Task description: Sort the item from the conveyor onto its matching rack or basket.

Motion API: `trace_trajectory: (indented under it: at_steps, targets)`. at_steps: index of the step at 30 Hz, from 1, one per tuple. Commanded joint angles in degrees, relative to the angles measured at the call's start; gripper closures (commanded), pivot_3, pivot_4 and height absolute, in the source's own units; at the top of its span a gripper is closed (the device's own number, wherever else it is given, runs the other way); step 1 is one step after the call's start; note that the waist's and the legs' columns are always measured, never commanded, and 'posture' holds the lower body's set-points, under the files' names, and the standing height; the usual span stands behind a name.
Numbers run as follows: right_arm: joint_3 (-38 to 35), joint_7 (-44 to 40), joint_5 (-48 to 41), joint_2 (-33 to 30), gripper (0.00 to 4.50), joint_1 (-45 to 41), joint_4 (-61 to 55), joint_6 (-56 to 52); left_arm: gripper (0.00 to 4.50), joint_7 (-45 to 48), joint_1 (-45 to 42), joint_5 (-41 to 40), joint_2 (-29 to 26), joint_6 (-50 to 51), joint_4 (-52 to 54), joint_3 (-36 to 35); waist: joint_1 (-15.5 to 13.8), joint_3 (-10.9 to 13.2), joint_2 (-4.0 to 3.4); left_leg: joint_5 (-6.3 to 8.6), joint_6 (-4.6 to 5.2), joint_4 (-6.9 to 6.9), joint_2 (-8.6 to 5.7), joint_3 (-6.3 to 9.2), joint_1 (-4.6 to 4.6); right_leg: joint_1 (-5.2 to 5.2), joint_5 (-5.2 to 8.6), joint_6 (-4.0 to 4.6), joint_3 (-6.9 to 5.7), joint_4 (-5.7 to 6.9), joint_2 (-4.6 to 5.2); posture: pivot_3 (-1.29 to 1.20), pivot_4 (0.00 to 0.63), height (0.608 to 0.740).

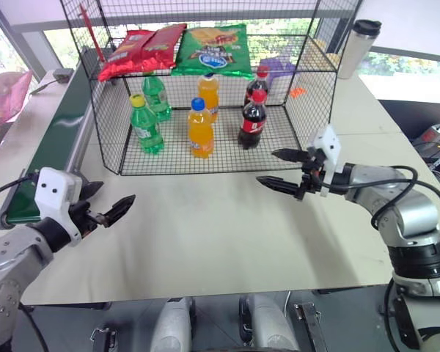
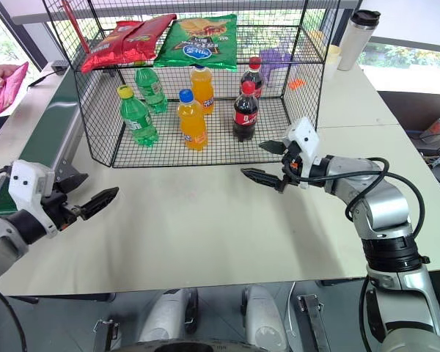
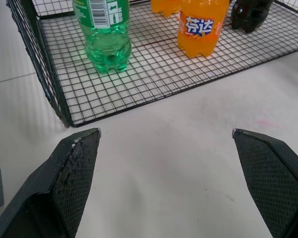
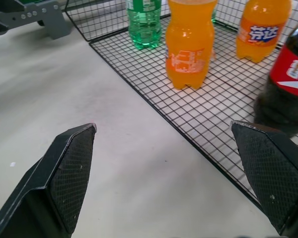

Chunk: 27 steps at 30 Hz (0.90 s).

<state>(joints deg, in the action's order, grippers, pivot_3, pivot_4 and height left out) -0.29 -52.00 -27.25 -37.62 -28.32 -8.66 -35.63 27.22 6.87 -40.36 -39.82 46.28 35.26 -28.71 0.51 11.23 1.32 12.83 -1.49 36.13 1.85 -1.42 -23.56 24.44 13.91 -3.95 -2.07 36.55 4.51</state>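
Nearest the front edge of the bench (image 1: 205, 242), the left end effector (image 1: 106, 202) is held released over the front left corner, its two black fingers spread wide with nothing between them. A little farther in, toward the right edge, the right end effector (image 1: 286, 170) is likewise held released and empty, just in front of the black wire cage (image 1: 308, 110). Along the left edge the green conveyor belt (image 1: 59, 139) is laid, its rounded end close to the left end effector. In the lower tier of the cage two green bottles (image 1: 145, 125), two orange bottles (image 1: 200, 129) and two cola bottles (image 1: 251, 119) are stood upright. On the top tier red chip bags (image 1: 139, 48) and a green chip bag (image 1: 214, 50) are laid flat. Beyond the far left corner, the pink chip bag (image 1: 6, 99) is held by a person's hand (image 2: 0, 72), off the belt. A steel tumbler (image 1: 358, 48) is stood near the far right corner.
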Motion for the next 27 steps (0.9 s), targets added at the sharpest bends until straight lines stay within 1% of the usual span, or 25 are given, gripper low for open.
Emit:
trace_trajectory:
  at_steps: [1, 13, 22, 27]
  targets:
    - [-0.46, -0.12, -0.01, 0.14, 0.0, -1.44, -0.63, 1.19, 0.08, 0.02, -0.3, 1.09, -0.75, -1.78, 2.02, 0.18, -0.01, 0.0, 0.0, 0.0, 0.0, 0.0, 0.0, 0.0, 0.0, 0.0, 0.0, 0.0, 0.0, 0.0, 0.0, 0.0, 0.15, 0.74]
    - [-0.68, 0.37, 0.23, 0.37, 0.0, -1.67, -0.75, 0.97, 0.08, -1.01, -1.37, -0.36, 0.36, -1.04, 1.46, -0.77, 0.04, 0.0, 0.0, 0.0, 0.0, 0.0, 0.0, 0.0, 0.0, 0.0, 0.0, 0.0, 0.0, 0.0, 0.0, 0.0, 0.15, 0.74]
    - [-0.37, 0.46, 0.87, 0.81, 0.0, -2.61, 0.44, 1.28, 0.08, -1.47, 0.58, -0.96, 1.05, -1.67, 1.15, -2.39, 0.06, 0.0, 0.0, 0.0, 0.0, 0.0, 0.0, 0.0, 0.0, 0.0, 0.0, 0.0, 0.0, 0.0, -0.01, 0.0, 0.15, 0.74]
    - [-0.5, 0.83, 1.0, 1.1, 0.0, -2.43, -0.02, 1.2, 0.08, -2.06, -0.22, -0.76, 1.84, -1.78, 1.13, -1.26, -0.02, 0.0, 0.0, 0.0, 0.0, 0.01, 0.0, 0.0, 0.0, 0.0, 0.0, 0.0, 0.0, 0.0, -0.01, 0.0, 0.15, 0.74]
